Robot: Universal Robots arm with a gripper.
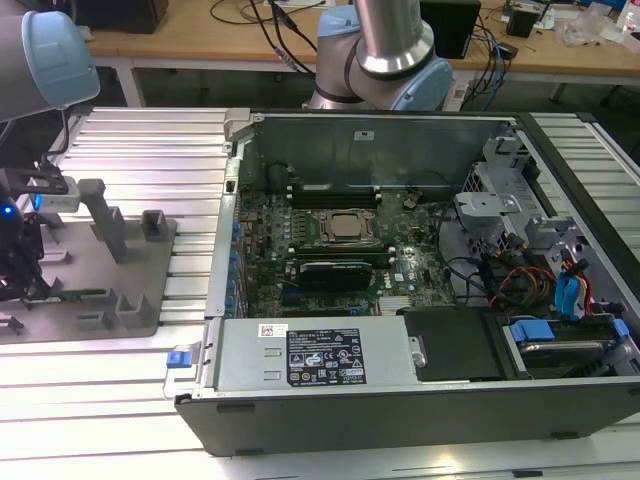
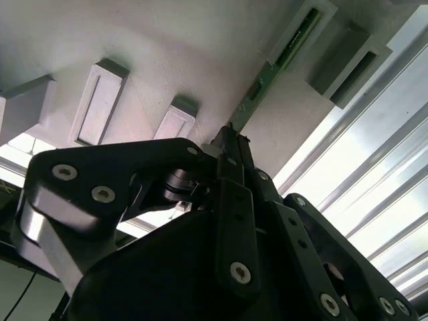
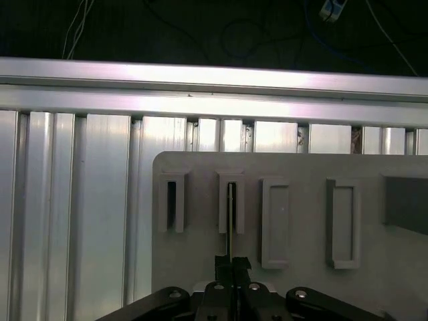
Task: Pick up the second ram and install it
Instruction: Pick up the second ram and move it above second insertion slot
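Jaws clenched on second ram (image 2: 259, 87): thin green stick, on edge, far end seated in slot of grey holder plate (image 3: 301, 167), near plate's edge. Plate lay on slatted desk (image 1: 130, 160), close beside open computer case (image 1: 400, 380).

**Ribbed metal bench, cluttered wood behind**

A ribbed aluminium bench (image 1: 130, 150) spans the exterior view, with glare brightest toward 6 o'clock. At 12 o'clock stands a wooden table (image 1: 190, 38) strewn with black cables (image 1: 270, 30), with dark shadow beneath it.
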